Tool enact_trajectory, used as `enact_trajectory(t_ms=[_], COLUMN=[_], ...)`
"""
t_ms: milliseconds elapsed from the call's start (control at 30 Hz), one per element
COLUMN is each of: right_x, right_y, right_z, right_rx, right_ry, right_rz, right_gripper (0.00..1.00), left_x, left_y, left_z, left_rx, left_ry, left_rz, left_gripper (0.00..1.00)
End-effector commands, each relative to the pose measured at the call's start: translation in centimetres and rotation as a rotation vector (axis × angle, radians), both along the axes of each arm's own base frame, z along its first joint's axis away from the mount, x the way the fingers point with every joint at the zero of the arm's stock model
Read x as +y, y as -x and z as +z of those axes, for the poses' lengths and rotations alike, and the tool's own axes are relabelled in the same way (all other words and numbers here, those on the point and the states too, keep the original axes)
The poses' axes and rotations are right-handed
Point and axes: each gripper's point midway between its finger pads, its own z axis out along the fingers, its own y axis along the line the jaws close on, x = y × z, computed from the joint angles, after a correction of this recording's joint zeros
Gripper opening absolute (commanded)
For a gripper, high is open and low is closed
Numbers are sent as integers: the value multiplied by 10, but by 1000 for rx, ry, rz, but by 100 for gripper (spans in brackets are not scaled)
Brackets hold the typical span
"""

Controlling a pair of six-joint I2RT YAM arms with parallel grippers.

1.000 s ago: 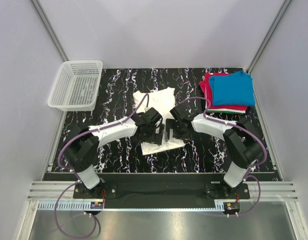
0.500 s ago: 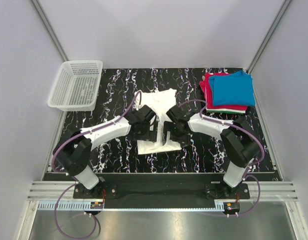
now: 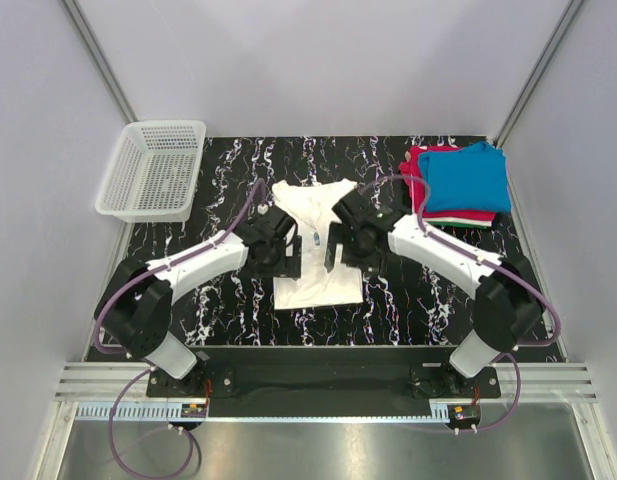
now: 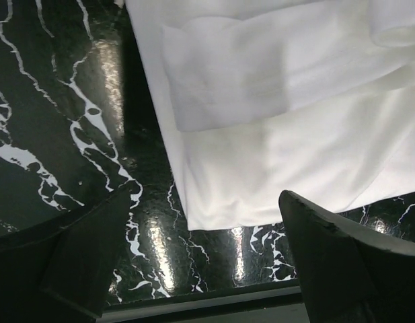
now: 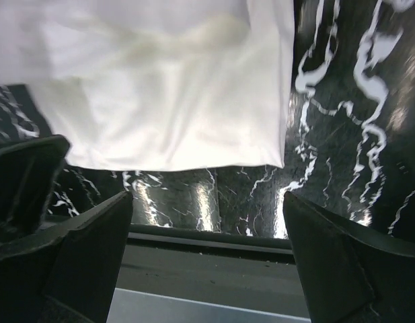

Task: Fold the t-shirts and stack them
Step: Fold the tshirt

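folded white t-shirt [image 3: 323, 288], beneath left end effector [image 3: 290, 262]

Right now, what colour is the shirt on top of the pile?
That shirt is blue; top external view.

— Where's the flat t-shirt [image 3: 318, 285]?
— Middle of the bench [image 3: 218, 200], left end effector [image 3: 288, 258] over its left edge, right end effector [image 3: 338, 250] over its right.
— The others?
— Far right, stacked t-shirts [image 3: 463, 180]; far left, basket [image 3: 153, 170].

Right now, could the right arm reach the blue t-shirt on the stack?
Probably yes: the right gripper is open over the white t-shirt, and nothing stands between it and the blue t-shirt.
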Motion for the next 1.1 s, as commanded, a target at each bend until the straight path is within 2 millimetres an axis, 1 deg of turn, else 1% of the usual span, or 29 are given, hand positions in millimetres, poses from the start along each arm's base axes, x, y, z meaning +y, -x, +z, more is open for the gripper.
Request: enact_trajectory(t_ms=[0,33,67,100,133,167,200,233,267,300,367,433,467,533,567,600,633,667,700,733,767,900,933,1067], right_x=[-11,-16,-10,-5,-4,0,4,7,7,9,9,8,5,3,1,0,0,0,-2,-3,-5,-5,-3,8], right_y=[-46,-58,-63,-76,-83,-88,-96,-98,-99,-102,-102,-103,-103,-103,-103,-103,-103,-103,-104,-105,-105,-104,-103,-100], right_z=[66,68,60,67,65,56,60,56,47,49,46,46,43,39,35,33,32,29,28,28,25,8,3,-6], right_rx=[-235,-236,-197,-214,-210,-187,-200,-193,-168,-171,-166,-174,-176,-170,-165,-161,-160,-156,-152,-155,-151,-115,-98,-64], right_ry=[82,76,53,25,14,21,14,17,37,35,40,46,60,70,74,76,68,65,62,65,67,54,48,-5], right_rz=[65,47,63,73,72,86,87,93,93,95,101,114,122,136,150,152,159,171,167,167,166,173,179,182], right_gripper=[100,100,100,97,88,76,59,35,31,29,29,29,32,32,36,42,53,59,67,71,72,73,72,66], left_x=[15,19,22,27,28,35,34,34,36,33,33,30,27,23,21,19,19,19,17,13,14,13,14,17], left_y=[-18,-19,-21,-26,-32,-36,-42,-45,-46,-53,-55,-61,-61,-63,-63,-65,-66,-67,-71,-70,-73,-83,-85,-88], left_z=[18,16,17,18,23,24,30,31,31,37,36,42,43,45,42,42,40,34,36,35,34,31,31,26], left_rx=[-55,-49,-49,-52,-68,-70,-84,-84,-72,-83,-65,-76,-69,-64,-49,-45,-39,-25,-30,-15,-16,-11,-12,1], left_ry=[93,97,106,105,105,86,85,84,74,79,65,82,97,115,122,126,126,115,116,130,125,114,110,94], left_rz=[83,93,100,103,107,124,119,117,121,116,122,131,138,143,146,147,147,145,141,129,128,121,123,123], left_gripper=[99,99,99,99,99,97,95,93,87,83,75,68,65,65,65,66,68,68,69,69,70,70,70,70])
